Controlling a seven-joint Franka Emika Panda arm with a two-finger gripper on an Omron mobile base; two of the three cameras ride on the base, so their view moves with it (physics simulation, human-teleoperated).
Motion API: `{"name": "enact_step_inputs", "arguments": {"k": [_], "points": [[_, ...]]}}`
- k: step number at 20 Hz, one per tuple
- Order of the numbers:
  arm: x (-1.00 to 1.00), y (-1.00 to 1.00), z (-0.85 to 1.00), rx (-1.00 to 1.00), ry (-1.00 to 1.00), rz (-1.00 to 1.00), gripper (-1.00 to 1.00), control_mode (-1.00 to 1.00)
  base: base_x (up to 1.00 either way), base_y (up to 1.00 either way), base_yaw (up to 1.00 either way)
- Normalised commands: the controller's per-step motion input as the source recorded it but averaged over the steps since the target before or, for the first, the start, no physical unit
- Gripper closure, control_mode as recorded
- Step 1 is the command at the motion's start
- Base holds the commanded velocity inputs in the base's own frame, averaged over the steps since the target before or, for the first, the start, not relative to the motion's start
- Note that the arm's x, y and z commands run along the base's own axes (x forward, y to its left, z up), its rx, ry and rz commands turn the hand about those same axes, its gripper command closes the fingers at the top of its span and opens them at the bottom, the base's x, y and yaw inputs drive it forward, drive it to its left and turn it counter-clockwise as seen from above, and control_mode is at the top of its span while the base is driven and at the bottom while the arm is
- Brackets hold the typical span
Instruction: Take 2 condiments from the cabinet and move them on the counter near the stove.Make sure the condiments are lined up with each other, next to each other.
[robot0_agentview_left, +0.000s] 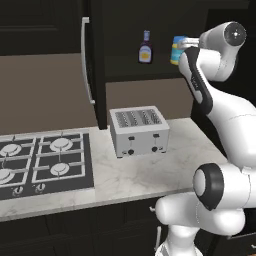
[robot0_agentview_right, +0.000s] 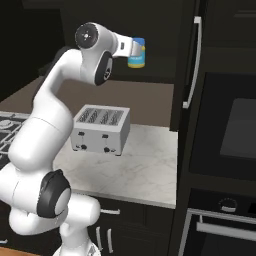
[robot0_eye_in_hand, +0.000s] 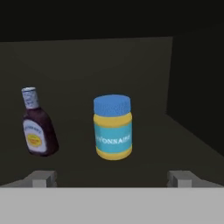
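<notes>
Blue-lidded jar (robot0_eye_in_hand: 113, 127) label reads roughly "MAYONNAISE"; dark bottle (robot0_eye_in_hand: 37, 129) label unreadable

Left base view: you look from behind the arm's left, forward and down, with the stove (robot0_agentview_left: 42, 160) at lower left, the toaster (robot0_agentview_left: 139, 131) at centre and the open cabinet (robot0_agentview_left: 145, 40) at the top. Right base view: you look from behind the arm's right; the same toaster (robot0_agentview_right: 101, 130) and counter (robot0_agentview_right: 145, 170) sit at centre. Hand view: you face straight into the cabinet at close range, the jar (robot0_eye_in_hand: 113, 127) at centre and the bottle (robot0_eye_in_hand: 38, 124) at left.
</notes>
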Motion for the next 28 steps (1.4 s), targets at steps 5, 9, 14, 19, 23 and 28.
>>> {"name": "enact_step_inputs", "arguments": {"k": [5,9,14,19,23,28], "points": [[0.17,0.00,0.00,0.00,0.00,0.00,-1.00,-1.00,0.00,0.00,0.00],[0.14,0.00,0.00,0.00,0.00,0.00,-1.00,-1.00,0.00,0.00,0.00],[0.15,0.00,0.00,0.00,0.02,0.00,-1.00,-1.00,0.00,0.00,0.00],[0.13,0.00,0.00,0.00,0.01,0.00,-1.00,-1.00,0.00,0.00,0.00],[0.16,0.00,0.00,0.00,0.00,0.00,-1.00,-1.00,0.00,0.00,0.00],[0.16,0.00,0.00,0.00,0.00,0.00,-1.00,-1.00,0.00,0.00,0.00]]}}
